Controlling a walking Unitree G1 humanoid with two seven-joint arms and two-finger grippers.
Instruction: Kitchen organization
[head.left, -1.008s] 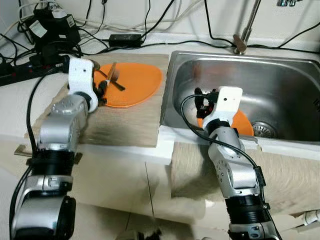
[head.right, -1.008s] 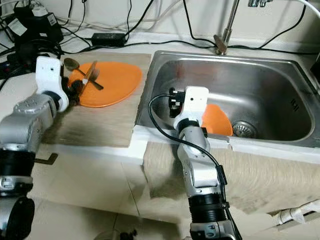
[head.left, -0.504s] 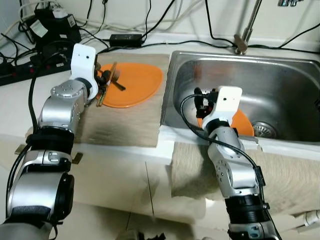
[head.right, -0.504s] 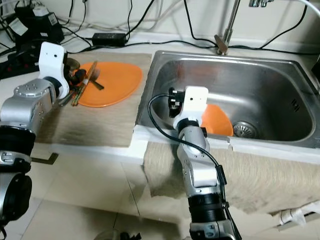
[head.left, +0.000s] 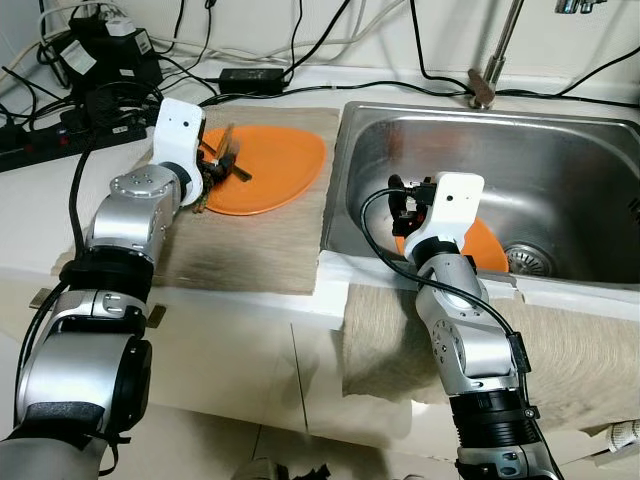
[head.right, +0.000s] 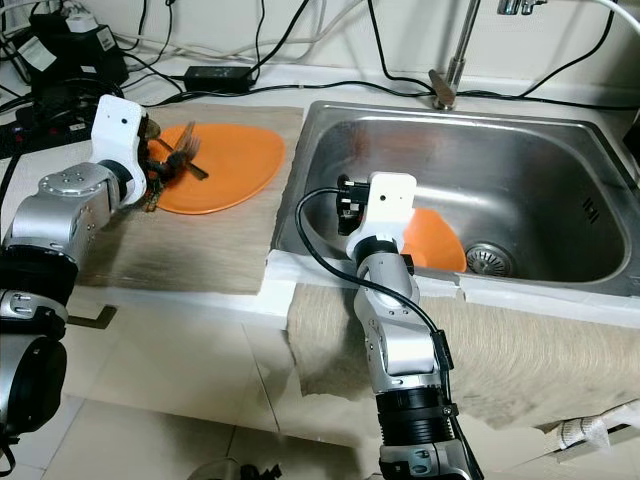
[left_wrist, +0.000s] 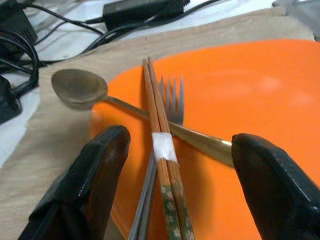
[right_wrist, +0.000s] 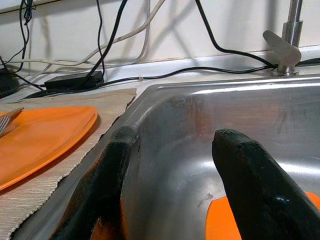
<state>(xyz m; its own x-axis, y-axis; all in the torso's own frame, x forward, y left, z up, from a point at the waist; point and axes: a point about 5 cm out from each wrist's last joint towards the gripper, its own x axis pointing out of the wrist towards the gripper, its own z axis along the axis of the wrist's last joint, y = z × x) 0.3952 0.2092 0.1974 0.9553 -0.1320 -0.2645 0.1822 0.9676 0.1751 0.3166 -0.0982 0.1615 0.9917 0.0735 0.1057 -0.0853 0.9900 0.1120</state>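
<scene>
An orange plate (head.left: 275, 165) lies on a woven mat (head.left: 240, 250) left of the sink. Across its left edge rest a pair of wooden chopsticks (left_wrist: 162, 150), a fork (left_wrist: 170, 95) and a spoon (left_wrist: 80, 87). My left gripper (left_wrist: 175, 195) is open at that edge, a finger (left_wrist: 85, 190) on either side of the chopsticks, not closed on them. A second orange plate (head.left: 488, 245) lies in the steel sink (head.left: 480, 112). Above the sink's left part, my right gripper (right_wrist: 172, 175) stands open well above that plate, holding nothing.
Black adapters and a tangle of cables (head.left: 100, 60) crowd the counter behind the mat. The faucet base (head.left: 482, 92) stands behind the sink and the drain (head.left: 527, 258) is at its right. A beige towel (head.left: 560, 350) hangs over the counter's front edge.
My left gripper has moved right and forward to the plate's left edge, and the chopsticks now lie between its fingers. The right arm has not moved.
</scene>
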